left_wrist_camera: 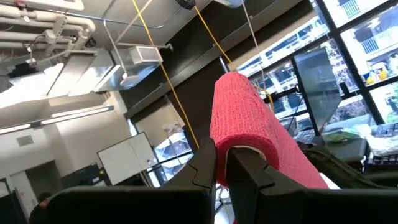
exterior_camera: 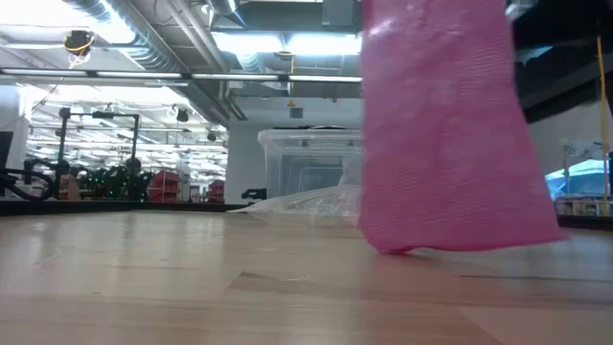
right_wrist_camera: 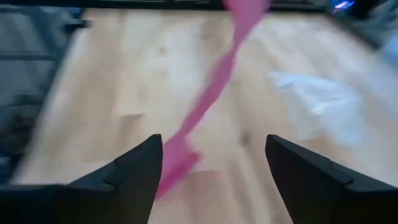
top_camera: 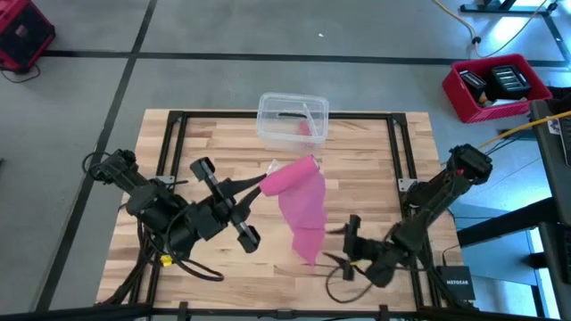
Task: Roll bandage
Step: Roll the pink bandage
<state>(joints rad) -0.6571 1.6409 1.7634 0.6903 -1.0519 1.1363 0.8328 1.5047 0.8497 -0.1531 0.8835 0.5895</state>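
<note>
The bandage is a pink fabric strip. Its rolled part is held up in the air above the table's middle by my left gripper, which is shut on it. From the roll the loose strip hangs down, and its lower end rests on the wooden table. My right gripper stands open low over the table, just right of that lower end. In the right wrist view the strip's end lies between the two open fingers, close to one of them, and touches neither. My left gripper pinches the bandage's rolled part between its two fingertips. The fingers come from the table's left and slant upward. The roll is lifted clear of the table, and the loose strip runs off it and hangs down to the table.
A clear plastic box stands at the table's far edge, middle. A clear plastic wrapper lies on the table in front of it. A red crate sits on the floor beyond the table's right corner. Bare wood lies on the table's left part.
</note>
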